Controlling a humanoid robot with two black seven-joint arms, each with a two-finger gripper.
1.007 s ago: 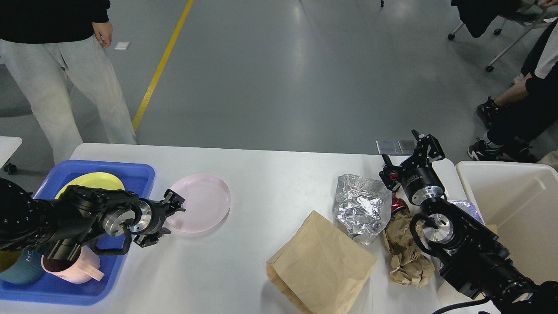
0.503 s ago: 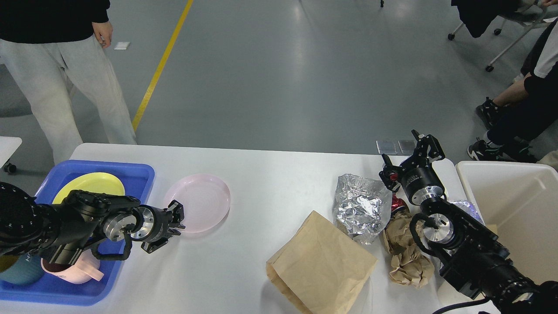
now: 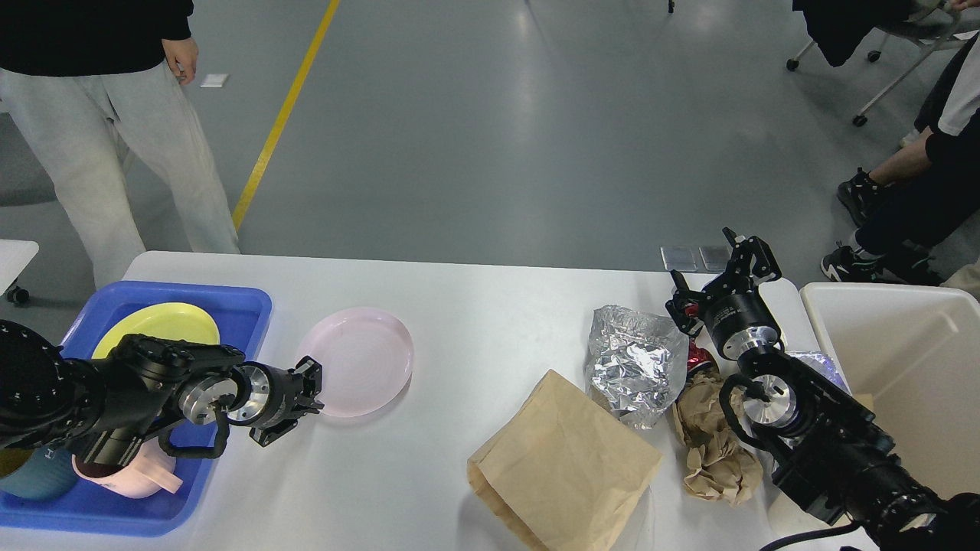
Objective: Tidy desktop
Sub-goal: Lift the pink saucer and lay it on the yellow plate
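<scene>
**Pink plate nudged right by left claw**

Far left: blue tray (image 3: 243, 302), glossy plastic, w/ a yellow plate (image 3: 157, 325), a pink mug (image 3: 126, 473) and a dark teal cup, on the desk (image 3: 475, 306) (the desktop to tidy: wide white matte top, rounded corners). Left claw (image 3: 308, 390) sits at the near-left rim of the pink plate (image 3: 356, 361); since 1 s ago its fingers have narrowed and dropped to the rim, and the plate has slid a bit right. Whether it's clamped on the rim I cannot tell. Judgement: grip not yet secure, plate likely bound for the tray.

Mid-right: flat tan paper bag (image 3: 565, 459), crinkled shiny foil (image 3: 634, 363), balled brown paper (image 3: 708, 444). Right claw (image 3: 723, 283) hasn't moved, fingers spread, holding nothing. Far right: smooth cream bin (image 3: 892, 344).
</scene>
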